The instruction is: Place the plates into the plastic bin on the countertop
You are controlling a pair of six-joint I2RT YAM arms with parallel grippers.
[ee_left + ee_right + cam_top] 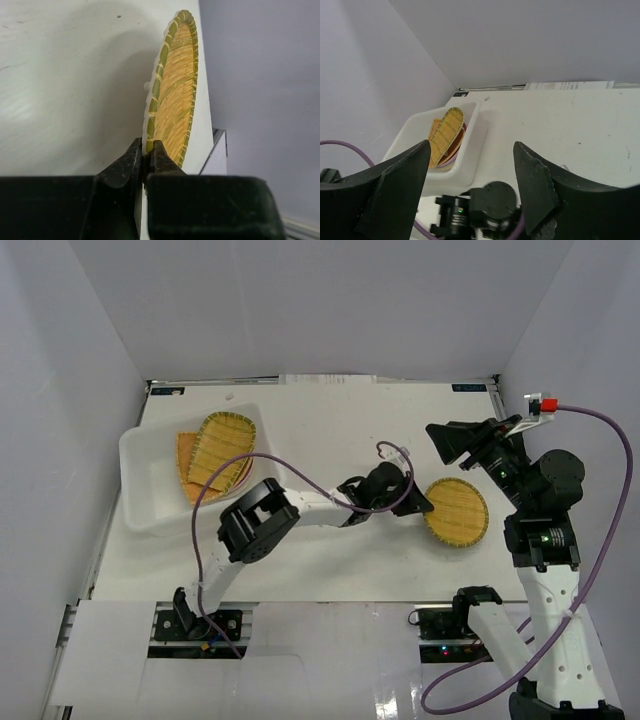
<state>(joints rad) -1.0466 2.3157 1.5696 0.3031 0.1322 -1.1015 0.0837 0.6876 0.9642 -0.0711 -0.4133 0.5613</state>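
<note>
A round woven yellow wicker plate [457,512] is held up off the white countertop [340,440] at centre right. My left gripper [424,508] is shut on its near left rim; in the left wrist view the black jaws pinch the green-edged rim of that plate [175,90] at the left gripper [148,150]. The white plastic bin [150,490] stands at the far left and holds two wicker plates [225,445] leaning over other plates. My right gripper [445,443] hovers open above and behind the gripped plate, holding nothing. The right wrist view looks between the open right gripper [471,144] toward the bin [415,125].
White walls enclose the countertop on three sides. The left arm [300,505] stretches across the middle of the countertop from the bin side. A purple cable [610,540] loops beside the right arm. In the right wrist view the left arm's wrist [492,200] sits below the fingers.
</note>
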